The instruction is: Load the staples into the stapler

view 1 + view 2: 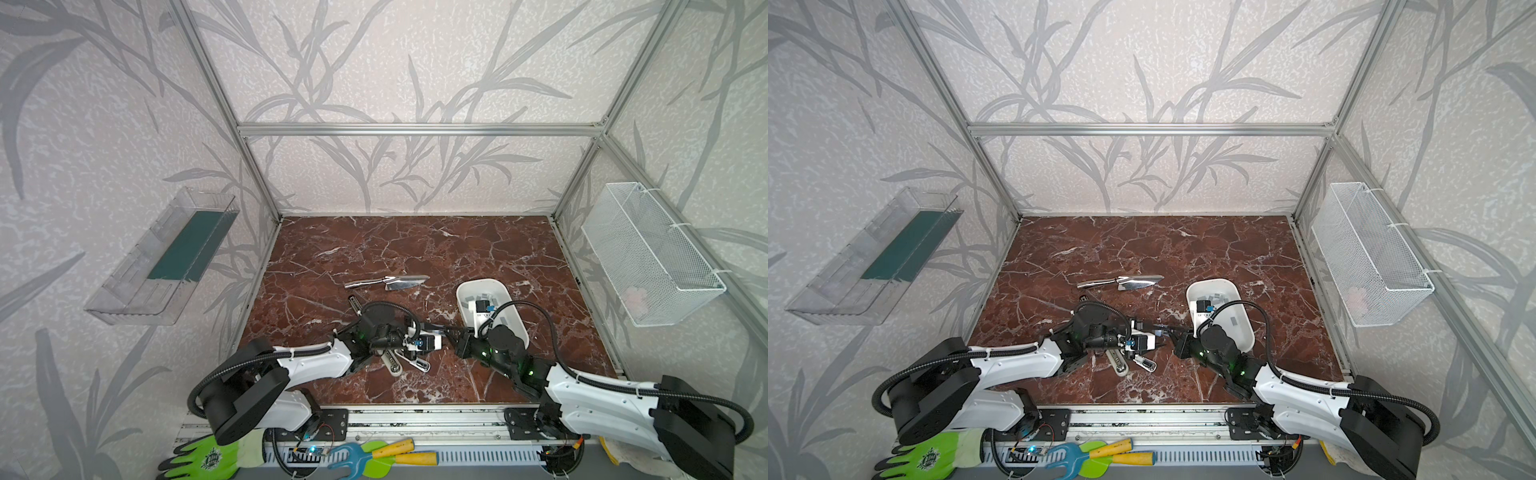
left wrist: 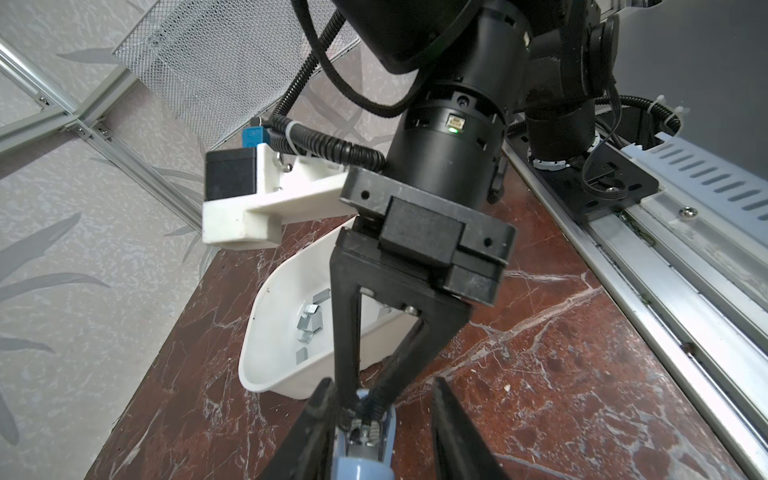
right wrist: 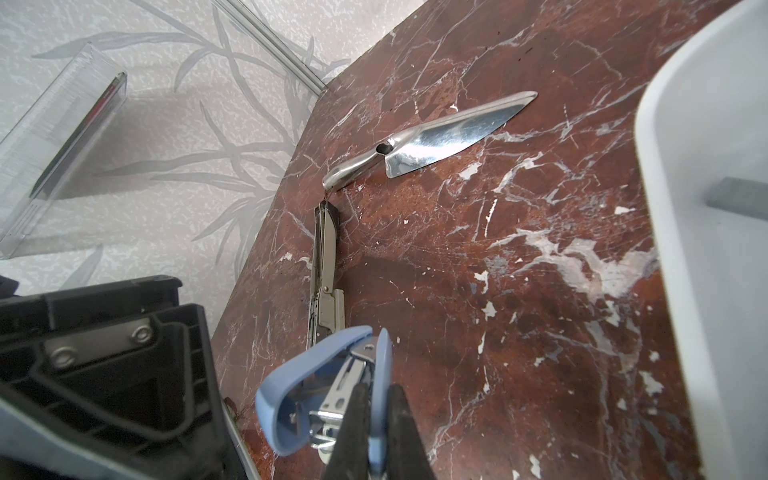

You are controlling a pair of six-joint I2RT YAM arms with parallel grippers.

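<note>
Blue stapler (image 3: 274, 395) pinched in right hand (image 3: 378, 390); left hand (image 2: 382, 382) gapes loosely astride it.

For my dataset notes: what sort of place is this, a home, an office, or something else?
Probably a robot test booth: an aluminium frame holds wallpapered panels, and the left arm and right arm are mounted on a rail at the tabletop's front edge.

No lettering, label or number can be read.
</note>
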